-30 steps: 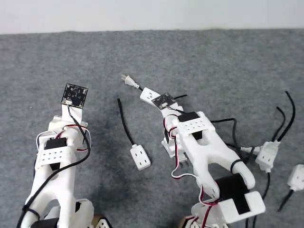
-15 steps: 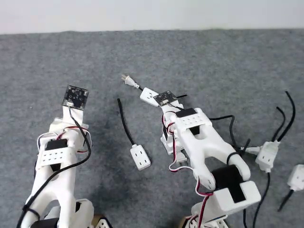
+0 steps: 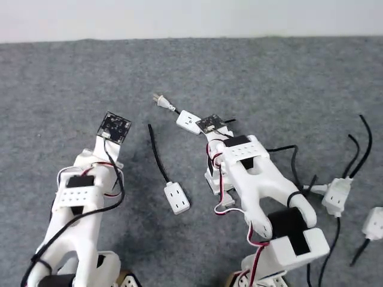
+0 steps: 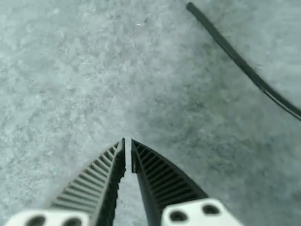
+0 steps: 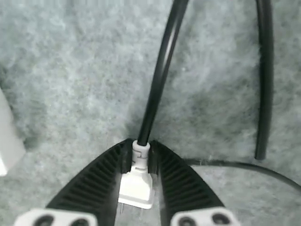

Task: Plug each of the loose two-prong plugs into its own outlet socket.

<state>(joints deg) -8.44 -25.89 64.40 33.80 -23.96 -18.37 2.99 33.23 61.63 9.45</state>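
My right gripper (image 5: 139, 144) is shut on a white two-prong plug (image 5: 136, 186), whose black cord (image 5: 160, 70) runs away over the grey carpet. A white socket block (image 5: 7, 139) lies just beside it. In the high view this arm's wrist (image 3: 208, 124) sits next to a white socket (image 3: 188, 121) with a loose plug (image 3: 160, 101) on a short lead. My left gripper (image 4: 127, 143) is shut on nothing, low over bare carpet, with a black cord (image 4: 244, 66) off to one side. Another socket (image 3: 176, 198) lies between the arms.
Two more white sockets (image 3: 336, 194) (image 3: 374, 224) with black cords lie at the right side of the carpet, close to the right arm's base. A pale wall (image 3: 191, 18) borders the far edge. Open carpet (image 3: 60, 78) stretches at the far left.
The left arm has swung to the right, toward the black cord in the middle. The right arm has shifted slightly left, still holding the plug.
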